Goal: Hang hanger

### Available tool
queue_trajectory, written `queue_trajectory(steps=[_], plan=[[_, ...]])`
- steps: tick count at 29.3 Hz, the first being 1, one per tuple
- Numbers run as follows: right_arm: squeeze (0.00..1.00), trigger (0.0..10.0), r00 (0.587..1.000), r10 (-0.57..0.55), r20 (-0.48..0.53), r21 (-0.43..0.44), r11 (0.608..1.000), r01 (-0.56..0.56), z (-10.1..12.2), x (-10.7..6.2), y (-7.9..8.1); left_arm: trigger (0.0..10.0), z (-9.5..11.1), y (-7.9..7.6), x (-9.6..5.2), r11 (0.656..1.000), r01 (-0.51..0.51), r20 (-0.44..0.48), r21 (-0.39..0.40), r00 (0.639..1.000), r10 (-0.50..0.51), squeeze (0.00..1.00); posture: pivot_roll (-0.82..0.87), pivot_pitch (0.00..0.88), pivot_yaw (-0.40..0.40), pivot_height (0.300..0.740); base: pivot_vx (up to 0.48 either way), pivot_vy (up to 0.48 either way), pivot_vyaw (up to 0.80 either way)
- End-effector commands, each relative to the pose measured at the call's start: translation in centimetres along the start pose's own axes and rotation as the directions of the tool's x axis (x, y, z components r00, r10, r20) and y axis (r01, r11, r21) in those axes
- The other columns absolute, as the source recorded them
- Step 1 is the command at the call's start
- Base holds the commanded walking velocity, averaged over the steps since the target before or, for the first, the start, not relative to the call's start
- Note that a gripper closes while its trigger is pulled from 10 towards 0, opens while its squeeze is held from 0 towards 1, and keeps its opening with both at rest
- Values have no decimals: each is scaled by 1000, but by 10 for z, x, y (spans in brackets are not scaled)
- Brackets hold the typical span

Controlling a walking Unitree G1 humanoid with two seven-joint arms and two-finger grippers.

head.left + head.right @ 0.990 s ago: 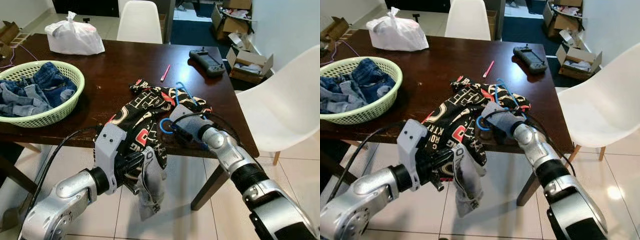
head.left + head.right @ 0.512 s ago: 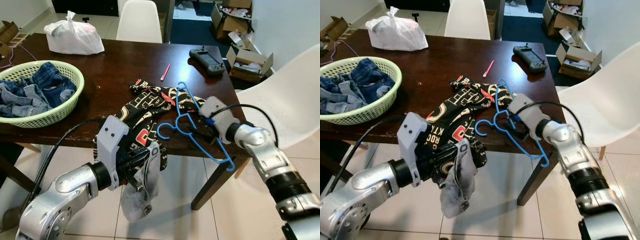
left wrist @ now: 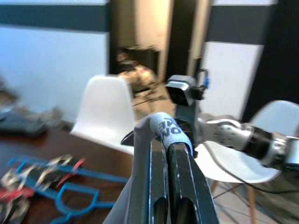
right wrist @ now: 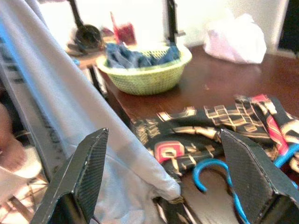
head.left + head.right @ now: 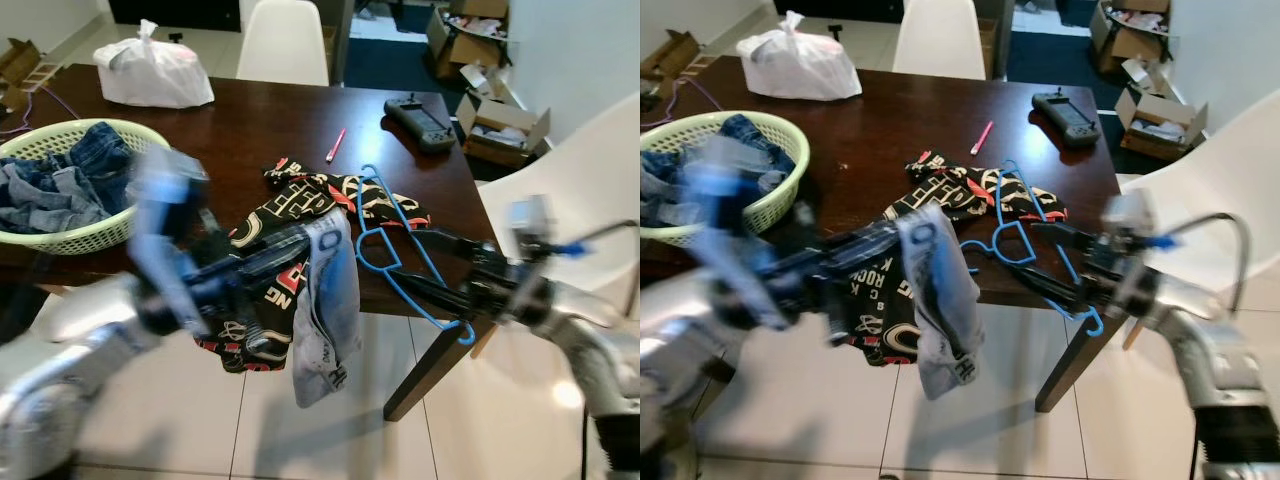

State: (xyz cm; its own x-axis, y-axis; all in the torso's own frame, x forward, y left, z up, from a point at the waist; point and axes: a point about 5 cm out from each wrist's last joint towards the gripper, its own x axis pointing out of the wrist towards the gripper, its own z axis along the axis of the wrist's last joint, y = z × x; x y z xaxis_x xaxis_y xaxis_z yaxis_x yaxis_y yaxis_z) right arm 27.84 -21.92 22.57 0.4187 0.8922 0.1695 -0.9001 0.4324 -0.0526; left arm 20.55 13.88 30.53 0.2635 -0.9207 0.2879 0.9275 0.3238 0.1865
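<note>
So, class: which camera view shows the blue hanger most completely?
The right eye view: the blue hanger shows from hook to lower end, past the table edge. The left eye view shows much the same, except the hook. The right wrist view catches just its curled hook, and the left wrist view a blurred part lying on the patterned cloth.

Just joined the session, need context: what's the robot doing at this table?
It's getting clothes onto a hanger. The left gripper has its fingers shut on a grey garment, which hangs below them beside the dark wooden table. The right gripper reaches in at the blue hanger lying by a black patterned garment at the table's edge. Its fingers are open, not yet gripping the hanger.
</note>
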Motion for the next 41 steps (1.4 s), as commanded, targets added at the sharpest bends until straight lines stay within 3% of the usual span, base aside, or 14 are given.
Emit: queue_trajectory(steps=[1,9,11,12,14,20,22,26,28,31,36,41], plan=[[0,10000,999,36,6,21,999,-36,-1,0,5,10000,5,-4,-1,998,56,14,11,998,-56,0,77,155,-26,740,0,0,0],[0,10000,994,106,-33,92,990,-103,-16,1,28,10000,21,14,-9,995,80,-35,66,996,-78,0,85,157,3,740,0,0,0],[0,10000,983,182,-35,145,974,-175,-18,1,47,10000,28,34,-15,995,-3,-49,99,999,8,0,85,160,13,740,0,0,0],[0,10000,983,182,-35,145,974,-175,-18,1,47,10000,28,34,-15,995,-3,-49,99,999,8,0,85,160,13,740,0,0,0],[0,10000,968,249,-22,179,954,-242,-19,11,65,10000,33,47,-17,993,-54,-24,110,998,57,0,83,160,16,740,0,0,0],[0,10000,966,257,9,182,950,-255,-19,25,75,10000,32,47,-15,995,-16,-16,99,1000,18,0,80,159,25,740,0,0,0],[0,10000,967,253,40,165,953,-256,-18,41,82,10000,32,41,-9,995,68,-3,80,998,-68,0,85,157,34,740,0,0,0],[0,10000,969,242,46,148,958,-246,-17,47,84,10000,33,38,-6,993,97,6,71,995,-97,0,85,156,36,740,0,0,0],[0,10000,983,163,83,107,979,-171,-9,62,80,10000,35,36,-2,988,141,10,59,990,-142,0,88,158,43,740,0,0,0],[0,10000,988,74,133,94,992,-87,1,72,74,10000,35,38,-1,987,154,5,54,988,-155,0,88,162,48,740,0,0,0],[0,10000,977,-26,213,86,996,7,18,81,67,10000,33,45,-2,992,118,-2,55,993,-118,0,87,167,53,740,0,0,0],[0,10000,958,-21,287,76,997,-1,33,84,71,10000,30,49,-5,996,71,-5,53,997,-71,0,87,172,62,740,0,0,0]])
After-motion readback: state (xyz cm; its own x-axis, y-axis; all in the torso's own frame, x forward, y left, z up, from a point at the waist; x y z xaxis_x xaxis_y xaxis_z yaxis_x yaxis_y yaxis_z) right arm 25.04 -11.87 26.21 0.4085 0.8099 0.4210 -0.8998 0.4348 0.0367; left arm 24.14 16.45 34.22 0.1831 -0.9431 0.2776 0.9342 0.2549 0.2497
